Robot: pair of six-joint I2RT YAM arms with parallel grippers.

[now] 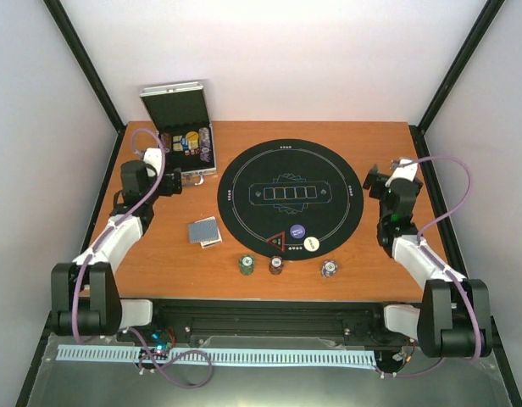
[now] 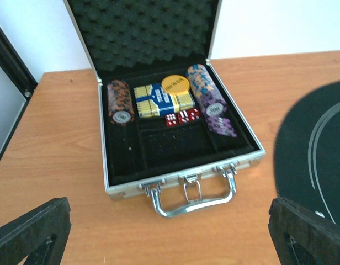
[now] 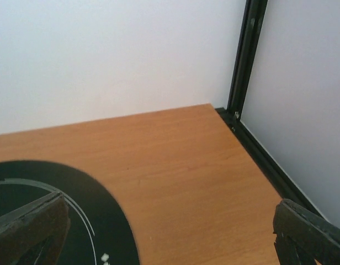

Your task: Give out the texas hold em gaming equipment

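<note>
Three short poker chip stacks stand near the table's front edge: green (image 1: 247, 264), red (image 1: 276, 264) and white (image 1: 330, 269). A grey-blue-backed pile of cards (image 1: 203, 231) lies left of the round black mat (image 1: 291, 199). On the mat's near part sit a purple button (image 1: 297, 230), a white button (image 1: 311, 243) and a red triangle marker (image 1: 278, 240). My left gripper (image 1: 174, 182) (image 2: 170, 243) is open, just short of the silver case (image 2: 181, 179). At the mat's right edge, my right gripper (image 1: 381, 180) (image 3: 170, 237) hangs open over bare wood.
The open case (image 1: 180, 127) stands at the far left with its lid up. It holds an orange chip row (image 2: 119, 102), a blue-purple chip row (image 2: 211, 102), boxed decks (image 2: 159, 102), a yellow disc (image 2: 175, 85) and red dice (image 2: 182, 117). Black frame posts (image 3: 244, 61) line the walls.
</note>
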